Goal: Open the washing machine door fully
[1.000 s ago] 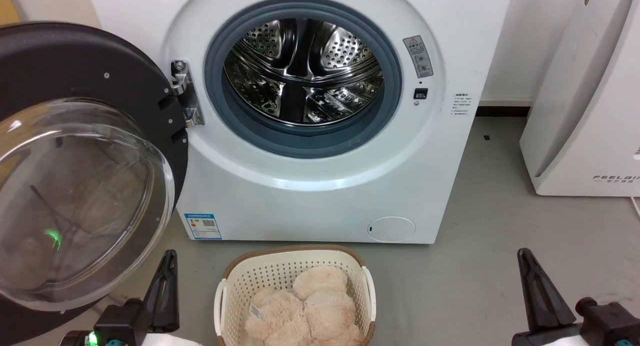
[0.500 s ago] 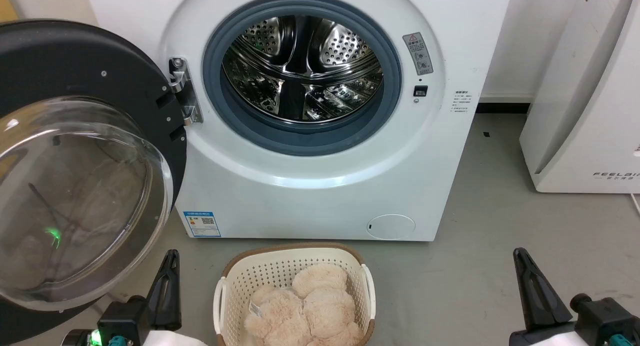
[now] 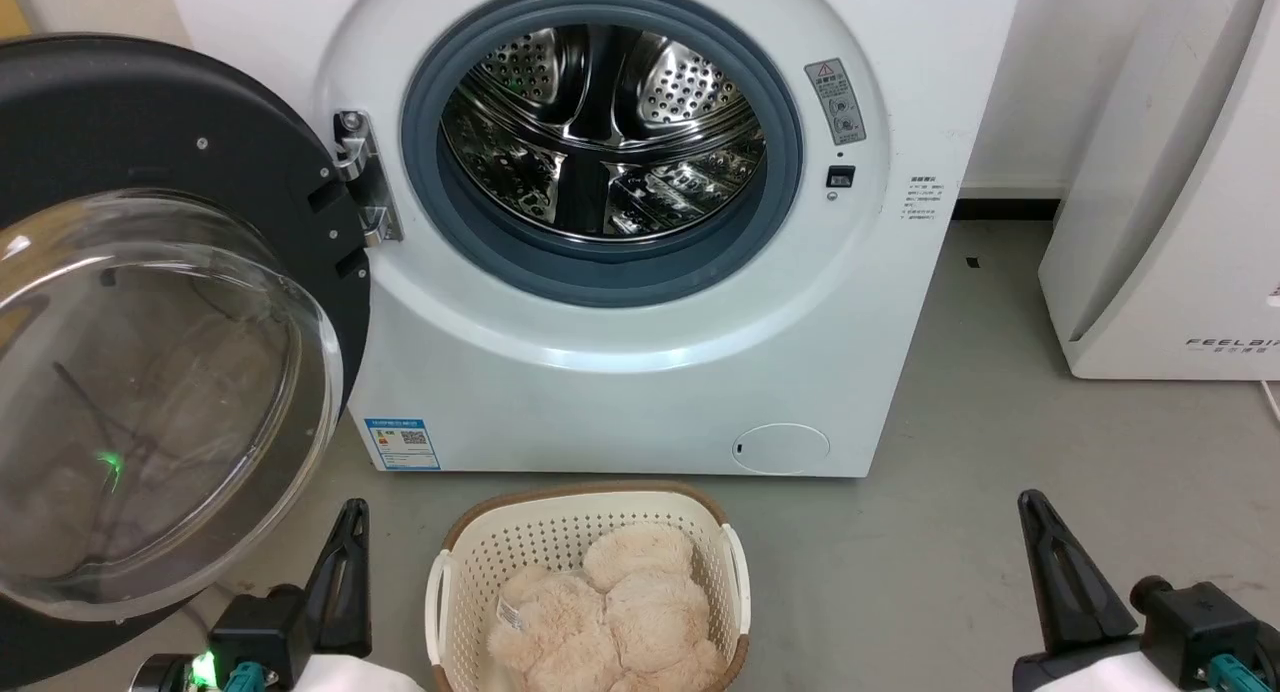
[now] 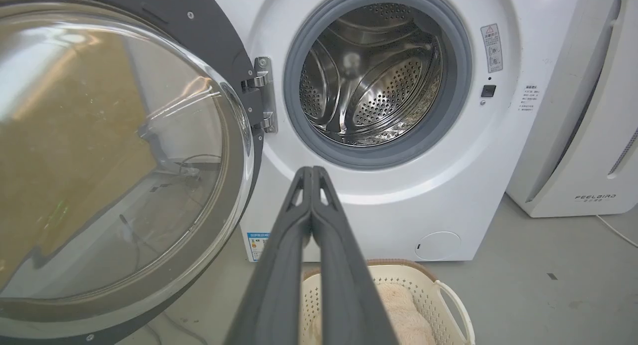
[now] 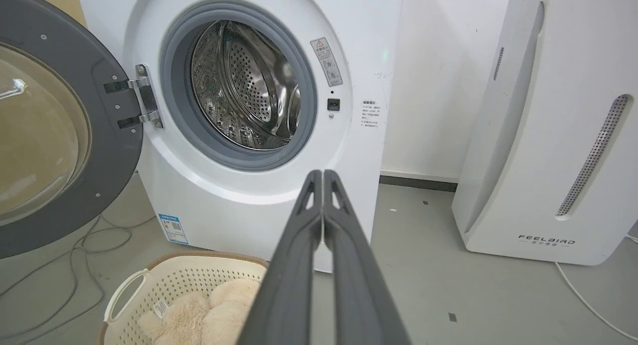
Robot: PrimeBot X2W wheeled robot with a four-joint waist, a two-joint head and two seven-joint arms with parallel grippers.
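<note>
Grey concrete floor (image 3: 1000, 372) before a white front-loading washing machine (image 3: 640, 402), its round black door (image 3: 150, 122) with a clear glass bowl swung wide open.
The door hangs on a metal hinge (image 3: 365, 187) at the robot's left, clear of the grey-ringed steel drum (image 3: 600, 142). The left gripper (image 3: 352, 512) and right gripper (image 3: 1030, 502) hover low, fingers pressed together, holding nothing, on either side of a cream perforated basket (image 3: 440, 582) of beige plush (image 3: 610, 612).

Left pincer (image 3: 351, 520) low left, right pincer (image 3: 1031, 512) low right — both closed tight, empty, tips upward.
</note>
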